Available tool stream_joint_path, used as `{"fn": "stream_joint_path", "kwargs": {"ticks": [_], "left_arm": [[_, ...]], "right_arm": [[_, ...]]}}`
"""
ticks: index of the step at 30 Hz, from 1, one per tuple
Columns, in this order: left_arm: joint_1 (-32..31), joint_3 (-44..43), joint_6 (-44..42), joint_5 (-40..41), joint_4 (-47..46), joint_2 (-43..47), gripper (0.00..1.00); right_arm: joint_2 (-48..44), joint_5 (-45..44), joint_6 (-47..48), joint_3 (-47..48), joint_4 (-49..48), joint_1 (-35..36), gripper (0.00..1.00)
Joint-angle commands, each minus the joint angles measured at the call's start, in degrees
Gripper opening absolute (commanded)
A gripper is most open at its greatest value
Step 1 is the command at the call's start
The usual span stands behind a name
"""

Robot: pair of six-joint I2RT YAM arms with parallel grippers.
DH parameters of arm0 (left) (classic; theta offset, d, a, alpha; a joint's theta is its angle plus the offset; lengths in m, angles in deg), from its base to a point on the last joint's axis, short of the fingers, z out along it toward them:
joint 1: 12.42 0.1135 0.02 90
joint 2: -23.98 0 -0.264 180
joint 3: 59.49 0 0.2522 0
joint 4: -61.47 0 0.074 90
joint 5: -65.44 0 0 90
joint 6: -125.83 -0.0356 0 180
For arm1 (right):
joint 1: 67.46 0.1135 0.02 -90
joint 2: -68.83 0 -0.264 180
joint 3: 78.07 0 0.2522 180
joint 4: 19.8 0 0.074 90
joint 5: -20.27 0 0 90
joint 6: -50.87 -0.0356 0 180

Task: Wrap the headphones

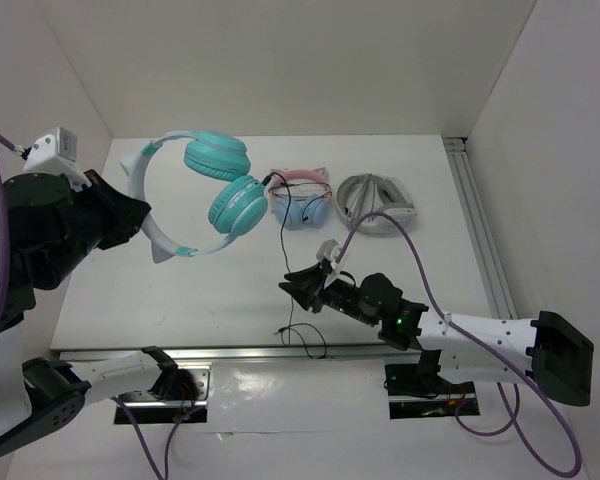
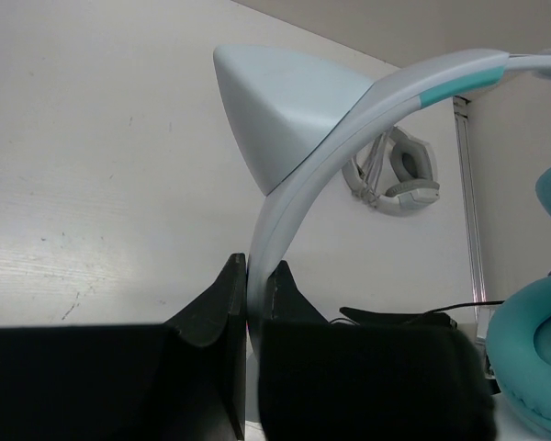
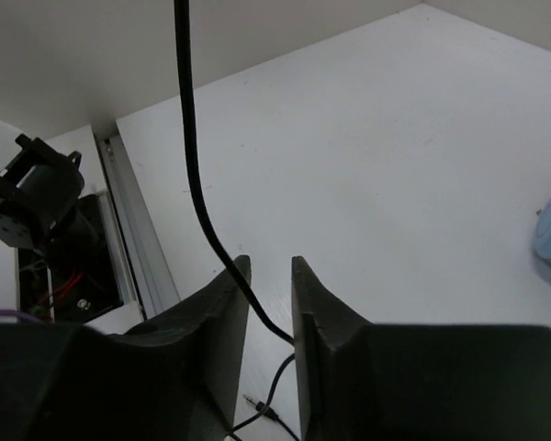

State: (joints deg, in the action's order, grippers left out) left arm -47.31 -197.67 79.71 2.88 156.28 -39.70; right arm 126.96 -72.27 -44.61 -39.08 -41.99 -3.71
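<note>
The headphones hang in the air at the left, their teal ear cups (image 1: 237,203) dangling from a translucent white headband (image 1: 140,190) with cat ears. My left gripper (image 1: 145,215) is shut on that headband (image 2: 349,119), which runs up from between its jaws (image 2: 257,266) past one pointed ear (image 2: 285,110). The thin black cable (image 1: 286,235) drops from the cups to the table, its plug (image 1: 280,330) lying near the front edge. My right gripper (image 1: 292,283) is raised above the table at the cable. In the right wrist view its jaws (image 3: 271,262) stand narrowly apart, the cable (image 3: 189,138) slanting through the gap unclamped.
Pink-banded light-blue cat-ear headphones (image 1: 300,200) and folded grey-white headphones (image 1: 375,205) lie at the back of the table. A metal rail (image 1: 477,220) runs along the right side and another (image 1: 230,352) along the front edge. White walls close in left, right and behind.
</note>
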Motion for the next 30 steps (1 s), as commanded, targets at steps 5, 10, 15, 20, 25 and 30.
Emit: {"fn": "stream_joint_path", "kwargs": {"ticks": [5,10,15,20,25,30], "left_arm": [[0.35,-0.22,3.32,1.65,-4.94,1.10,0.00],[0.35,1.29,3.32,2.17,-5.47,1.63,0.00],[0.35,1.81,5.86,8.05,-3.46,0.93,0.00],[1.06,6.89,5.00,18.69,-2.92,-2.41,0.00],[2.11,13.75,-2.73,24.67,-2.92,-7.76,0.00],[-1.92,26.02,-10.62,30.21,-6.07,-7.52,0.00]], "right_arm": [[-3.99,-1.41,-1.12,-0.45,-3.35,-0.20,0.10],[-2.41,-1.94,-1.12,1.74,-1.42,-0.20,0.00],[0.58,-14.46,-2.78,5.78,4.90,2.08,0.00],[2.52,-42.98,-8.76,12.72,21.74,10.67,0.00],[1.99,-67.64,-12.01,23.09,41.36,19.74,0.00],[1.99,-81.62,-23.95,34.69,68.57,21.68,0.00]]}}
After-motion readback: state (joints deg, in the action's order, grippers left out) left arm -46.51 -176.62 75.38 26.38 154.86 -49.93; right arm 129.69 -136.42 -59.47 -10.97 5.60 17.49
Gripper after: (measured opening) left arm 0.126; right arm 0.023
